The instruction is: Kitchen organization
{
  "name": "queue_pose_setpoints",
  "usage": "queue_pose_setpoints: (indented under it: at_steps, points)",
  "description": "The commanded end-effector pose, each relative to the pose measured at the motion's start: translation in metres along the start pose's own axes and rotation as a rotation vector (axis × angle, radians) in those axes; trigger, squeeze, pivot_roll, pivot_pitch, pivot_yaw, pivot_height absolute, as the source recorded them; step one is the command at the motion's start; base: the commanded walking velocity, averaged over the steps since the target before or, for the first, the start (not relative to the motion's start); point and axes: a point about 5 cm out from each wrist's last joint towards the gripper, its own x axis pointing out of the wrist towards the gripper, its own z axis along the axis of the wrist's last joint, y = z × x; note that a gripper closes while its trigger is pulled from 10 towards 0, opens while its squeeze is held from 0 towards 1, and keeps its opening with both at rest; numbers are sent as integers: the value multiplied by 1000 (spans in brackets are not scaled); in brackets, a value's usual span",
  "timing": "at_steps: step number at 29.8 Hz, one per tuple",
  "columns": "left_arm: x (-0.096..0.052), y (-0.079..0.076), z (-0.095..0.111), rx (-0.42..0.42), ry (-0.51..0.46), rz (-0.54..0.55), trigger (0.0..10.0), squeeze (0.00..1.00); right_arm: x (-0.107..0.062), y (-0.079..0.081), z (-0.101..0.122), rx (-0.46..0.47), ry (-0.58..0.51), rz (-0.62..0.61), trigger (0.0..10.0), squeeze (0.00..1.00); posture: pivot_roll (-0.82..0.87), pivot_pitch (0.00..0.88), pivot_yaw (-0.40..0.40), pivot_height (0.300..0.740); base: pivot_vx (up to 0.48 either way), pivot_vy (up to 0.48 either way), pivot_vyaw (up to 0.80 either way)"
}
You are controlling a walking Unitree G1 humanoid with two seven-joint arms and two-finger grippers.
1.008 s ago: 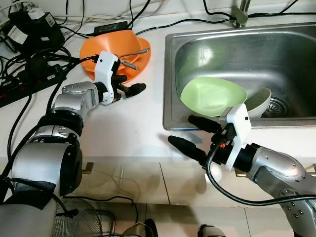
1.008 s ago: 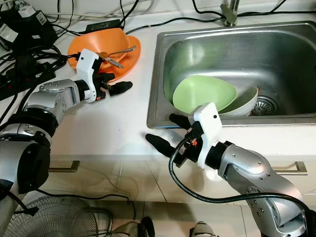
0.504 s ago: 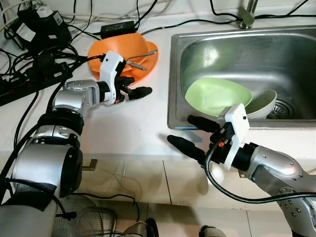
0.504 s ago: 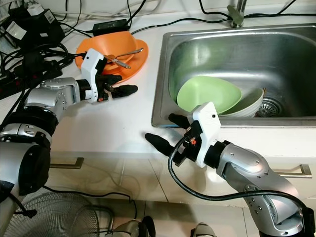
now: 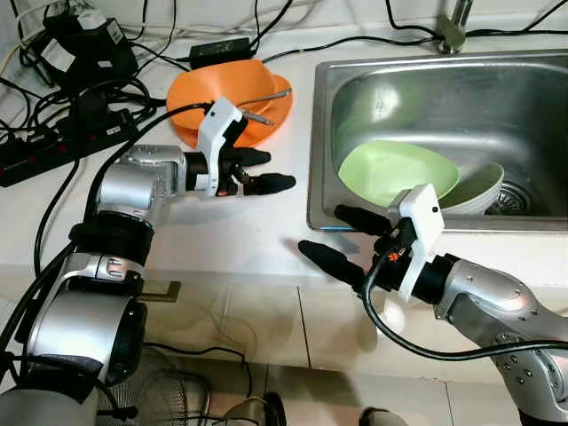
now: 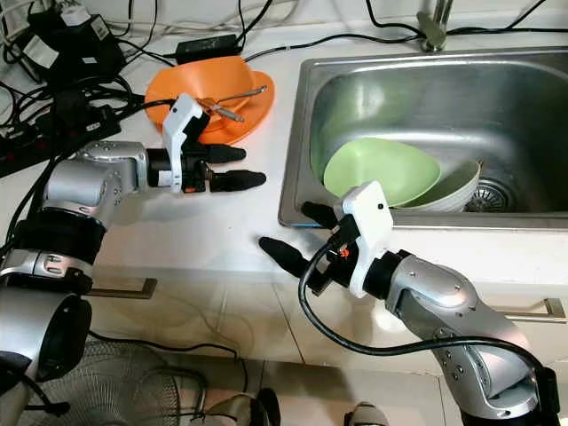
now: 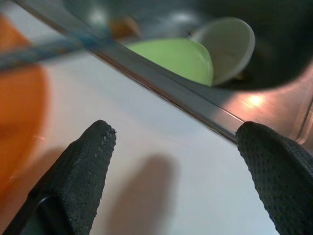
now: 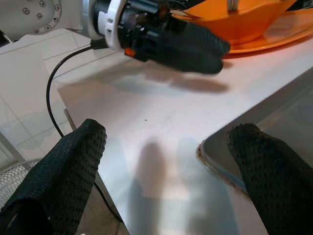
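I have the left end effector [image 5: 264, 170] hovering low over the white worktop [image 5: 222, 231], its two black fingers spread apart and gripping nothing. It points toward the sink [image 5: 426, 89] and sits just in front of the orange bowl [image 5: 232, 84], which rests on an orange plate [image 5: 266, 120] at the back of the worktop. A metal utensil [image 5: 257, 96] lies tilted in that bowl, with its handle sticking out over the rim toward the sink.

My right end effector [image 5: 342, 238] is at the front edge of the worktop, beside the sink's near left corner. Its fingers are wide apart and empty; one finger reaches over the steel rim and the other is over the worktop, near its front edge. In the right wrist view I see the left end effector [image 8: 195, 46] across from me with the orange bowl [image 8: 244, 19] behind it.

Inside the sink a light green bowl [image 5: 395, 170] leans tilted against a paler bowl [image 5: 475, 185], which sits next to the drain [image 5: 519, 191]. The left wrist view shows the same pair, the green bowl [image 7: 171, 56] touching the pale one [image 7: 227, 46].

Black cables and a power strip [image 5: 53, 151] crowd the far left of the worktop, and the base of the tap [image 5: 453, 31] stands behind the sink.
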Motion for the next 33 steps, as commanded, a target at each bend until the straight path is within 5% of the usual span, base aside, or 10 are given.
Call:
queue_pose_setpoints:
  at_steps: [1,20,33]
  points:
    - [-10,14,4,28,-26,119,10000,0,2,3,1,-8,-14,19,10000,0,-241,119,157,740,0,0,0]
    - [-24,42,-20,-64,-35,384,10000,0,-3,3,2,-13,-9,8,10000,0,-278,142,153,740,0,0,0]
    - [-15,43,-23,-107,-39,424,10000,0,-7,5,2,-15,5,4,10000,0,-301,159,149,740,0,0,0]
